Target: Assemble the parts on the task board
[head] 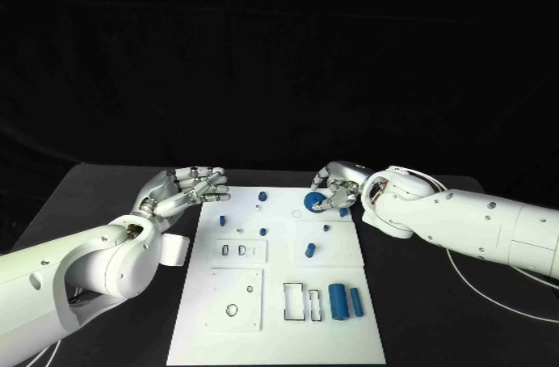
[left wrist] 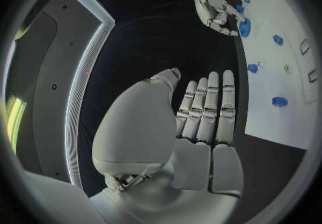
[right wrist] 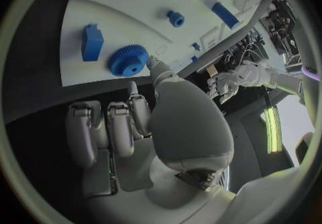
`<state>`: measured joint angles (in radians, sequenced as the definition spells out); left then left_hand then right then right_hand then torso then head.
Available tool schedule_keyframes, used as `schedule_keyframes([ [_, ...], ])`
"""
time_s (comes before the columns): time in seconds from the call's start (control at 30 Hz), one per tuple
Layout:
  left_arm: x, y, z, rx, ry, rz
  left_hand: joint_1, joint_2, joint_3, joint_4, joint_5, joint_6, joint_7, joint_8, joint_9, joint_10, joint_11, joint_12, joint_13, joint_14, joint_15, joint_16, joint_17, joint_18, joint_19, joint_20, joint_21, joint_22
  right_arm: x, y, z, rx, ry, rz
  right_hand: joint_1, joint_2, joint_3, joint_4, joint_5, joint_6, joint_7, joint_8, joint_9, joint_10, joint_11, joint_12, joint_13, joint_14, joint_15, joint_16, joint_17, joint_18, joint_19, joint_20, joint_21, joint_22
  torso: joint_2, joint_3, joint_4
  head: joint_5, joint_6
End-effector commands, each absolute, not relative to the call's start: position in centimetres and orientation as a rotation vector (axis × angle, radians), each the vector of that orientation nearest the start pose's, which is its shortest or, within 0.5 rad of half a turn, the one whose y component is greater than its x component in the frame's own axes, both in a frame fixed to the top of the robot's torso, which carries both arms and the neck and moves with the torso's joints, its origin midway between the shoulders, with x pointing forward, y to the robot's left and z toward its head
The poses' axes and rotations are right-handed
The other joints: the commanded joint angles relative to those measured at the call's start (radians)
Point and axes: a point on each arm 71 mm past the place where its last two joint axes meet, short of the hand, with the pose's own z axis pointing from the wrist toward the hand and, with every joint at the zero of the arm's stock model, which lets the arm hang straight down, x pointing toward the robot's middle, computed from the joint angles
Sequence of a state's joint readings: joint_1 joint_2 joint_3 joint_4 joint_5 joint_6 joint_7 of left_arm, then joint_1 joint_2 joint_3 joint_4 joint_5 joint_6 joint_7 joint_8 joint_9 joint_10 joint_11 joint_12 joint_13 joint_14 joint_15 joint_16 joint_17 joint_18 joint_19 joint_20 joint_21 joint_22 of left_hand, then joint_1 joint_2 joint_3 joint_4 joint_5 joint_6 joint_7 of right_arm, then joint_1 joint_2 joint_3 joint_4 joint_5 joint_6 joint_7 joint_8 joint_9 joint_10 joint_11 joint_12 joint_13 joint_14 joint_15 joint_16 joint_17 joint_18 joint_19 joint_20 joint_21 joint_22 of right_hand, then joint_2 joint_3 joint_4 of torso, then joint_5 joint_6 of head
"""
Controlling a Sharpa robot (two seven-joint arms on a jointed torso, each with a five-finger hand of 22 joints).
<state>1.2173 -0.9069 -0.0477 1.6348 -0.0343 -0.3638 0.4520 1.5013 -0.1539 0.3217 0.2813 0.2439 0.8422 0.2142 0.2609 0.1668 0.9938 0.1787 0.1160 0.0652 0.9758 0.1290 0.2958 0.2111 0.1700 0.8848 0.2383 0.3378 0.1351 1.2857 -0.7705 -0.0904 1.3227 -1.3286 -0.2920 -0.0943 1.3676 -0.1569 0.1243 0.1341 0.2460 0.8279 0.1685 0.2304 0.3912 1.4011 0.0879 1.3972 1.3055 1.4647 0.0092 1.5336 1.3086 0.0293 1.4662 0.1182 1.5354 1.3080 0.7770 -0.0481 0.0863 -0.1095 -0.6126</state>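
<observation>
The right hand sits at the board's far right corner w/ a fingertip touching the blue gear; in the right wrist view the gear lies flat on the white surface, the other fingers curled back off it, so it looks nudged or steadied rather than gripped, and I can't tell if anything is actually pinched. Prob. it's lining the gear up for a peg or hole nearby. A blue block lies just beside the gear, toward the board's right edge. The left hand waits off the board's far left corner, fingers straight and close together, holding nothing, likely parked out of the way while the right works. Count, approx.: 1 gear, 1 block, 2 cylinders side by side near the right edge at the near end, next to rectangular slots; 3 small pegs mid-board, 1 by the far edge, 1 by the left edge. Smaller bits too tiny to count. Most parts lie loose, so assembly seems early.
</observation>
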Motion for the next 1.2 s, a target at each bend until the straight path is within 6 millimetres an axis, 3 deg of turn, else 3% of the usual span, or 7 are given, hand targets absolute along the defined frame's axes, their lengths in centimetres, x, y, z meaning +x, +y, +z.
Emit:
schedule_keyframes([
  [0.03, 47.06, 20.81, -15.87, -1.029, 1.369, -1.599, -0.005, -0.005, 0.006, -0.002, -0.006, 0.004, 0.02, -0.004, -0.002, 0.006, 0.003, -0.005, -0.001, -0.001, 0.008, -0.007, 0.002, 0.013, 0.007, 0.003, 0.002, -0.002, 53.34, -22.96, -17.71, -0.017, 1.732, 0.532, 0.014, 0.006, 0.001, 0.021, 0.021, 0.002, 0.005, 0.014, 0.006, 0.027, 0.003, 0.061, 0.085, 0.088, 0.009, 0.013, 0.169, -0.025, 0.095, 0.006, 0.026, 0.249, 0.0, 0.0004, -0.0013, 0.001, -0.003],
  [0.73, 47.09, 20.95, -15.91, -1.032, 1.374, -1.595, -0.005, -0.005, 0.007, -0.002, -0.006, 0.004, 0.02, -0.004, -0.002, 0.006, 0.003, -0.006, -0.001, -0.001, 0.007, -0.008, 0.002, 0.013, 0.007, 0.003, 0.002, -0.002, 53.63, -23.38, -18.18, 0.0, 1.766, 0.528, 0.01, 0.013, 0.016, 0.04, 0.048, 0.012, 0.003, 0.023, 0.009, 0.033, 0.001, 0.069, 0.097, 0.089, 0.008, 0.016, 0.177, -0.027, 0.099, 0.007, 0.031, 0.256, 0.001, 0.0012, -0.0018, 0.0, -0.006],
  [0.93, 47.09, 20.97, -15.92, -1.033, 1.375, -1.595, -0.005, -0.005, 0.007, -0.002, -0.006, 0.004, 0.02, -0.004, -0.002, 0.006, 0.003, -0.006, -0.001, -0.001, 0.007, -0.008, 0.002, 0.013, 0.007, 0.003, 0.002, -0.002, 53.63, -23.12, -18.51, -0.002, 1.78, 0.534, 0.003, 0.009, 0.016, 0.047, 0.042, 0.013, 0.003, 0.023, 0.008, 0.032, 0.001, 0.069, 0.097, 0.089, 0.008, 0.016, 0.177, -0.027, 0.099, 0.006, 0.03, 0.255, 0.001, 0.001, 0.001, -0.001, -0.009],
  [1.2, 47.1, 21.05, -15.94, -1.034, 1.376, -1.592, -0.006, -0.006, 0.008, -0.003, -0.006, 0.004, 0.02, -0.005, -0.002, 0.006, 0.003, -0.007, -0.001, -0.001, 0.008, -0.008, 0.002, 0.013, 0.007, 0.003, 0.001, -0.002, 53.67, -23.18, -18.62, 0.0, 1.782, 0.526, -0.006, 0.002, 0.014, 0.057, 0.038, 0.01, 0.004, 0.022, 0.007, 0.029, 0.002, 0.068, 0.095, 0.089, 0.009, 0.017, 0.18, -0.027, 0.099, 0.007, 0.031, 0.256, 0.001, 0.0003, -0.0008, 0.0, -0.011],
])
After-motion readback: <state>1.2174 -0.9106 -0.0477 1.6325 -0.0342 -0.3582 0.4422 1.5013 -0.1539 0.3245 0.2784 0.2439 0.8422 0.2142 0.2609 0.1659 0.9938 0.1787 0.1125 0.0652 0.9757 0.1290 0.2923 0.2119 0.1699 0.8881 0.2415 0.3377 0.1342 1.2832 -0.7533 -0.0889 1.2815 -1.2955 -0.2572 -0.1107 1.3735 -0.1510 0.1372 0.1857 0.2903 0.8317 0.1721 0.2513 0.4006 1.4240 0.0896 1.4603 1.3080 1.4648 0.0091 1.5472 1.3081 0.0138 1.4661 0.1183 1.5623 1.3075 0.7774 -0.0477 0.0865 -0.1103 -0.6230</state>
